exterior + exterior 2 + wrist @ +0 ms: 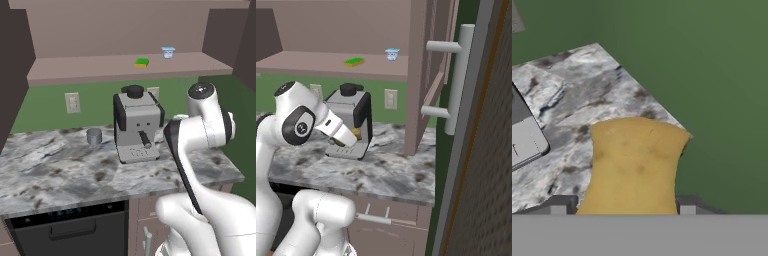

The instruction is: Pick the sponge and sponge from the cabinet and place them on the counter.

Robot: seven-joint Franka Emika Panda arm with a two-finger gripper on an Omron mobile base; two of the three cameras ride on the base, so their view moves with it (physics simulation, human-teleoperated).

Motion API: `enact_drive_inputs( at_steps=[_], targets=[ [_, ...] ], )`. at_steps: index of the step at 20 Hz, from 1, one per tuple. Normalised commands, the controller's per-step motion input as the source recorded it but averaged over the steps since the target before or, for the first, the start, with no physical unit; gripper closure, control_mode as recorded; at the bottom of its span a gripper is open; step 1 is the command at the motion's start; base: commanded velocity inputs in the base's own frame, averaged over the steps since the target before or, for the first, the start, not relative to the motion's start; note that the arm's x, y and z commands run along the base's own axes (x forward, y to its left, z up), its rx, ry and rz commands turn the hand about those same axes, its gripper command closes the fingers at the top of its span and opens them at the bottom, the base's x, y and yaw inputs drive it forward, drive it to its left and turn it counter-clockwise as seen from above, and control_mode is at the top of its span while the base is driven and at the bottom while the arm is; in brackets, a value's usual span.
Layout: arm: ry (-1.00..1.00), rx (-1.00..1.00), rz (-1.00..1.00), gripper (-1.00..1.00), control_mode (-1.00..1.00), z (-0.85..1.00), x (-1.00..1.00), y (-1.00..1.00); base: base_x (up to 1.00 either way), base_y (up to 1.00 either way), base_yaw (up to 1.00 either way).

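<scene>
The gripper is clamped on the tan-yellow sponge — its two dark fingers press in from either side and the block pinches slightly at its middle. In the hand view the held sponge hangs over the far edge of the marble counter, against the green wall, with a corner of the coffee machine to one side. In the right base view a bit of tan shows at the arm's tip beside the coffee machine. The green-and-yellow sponge lies on the open cabinet shelf, near the small white cup with blue rim — just left of it. A grey cup stands on the counter left of the coffee machine.
</scene>
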Motion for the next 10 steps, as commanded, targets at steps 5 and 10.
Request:
enact_drive_inputs(
  at_steps=[5,10],
  targets=[
    [-0.02,0.00,0.01,1.00,-1.00,-0.18,0.05,0.00,0.00,0.00,0.00],
    [0.00,0.00,0.02,1.00,-1.00,-0.26,0.08,0.00,0.00,0.00,0.00]
  ],
)
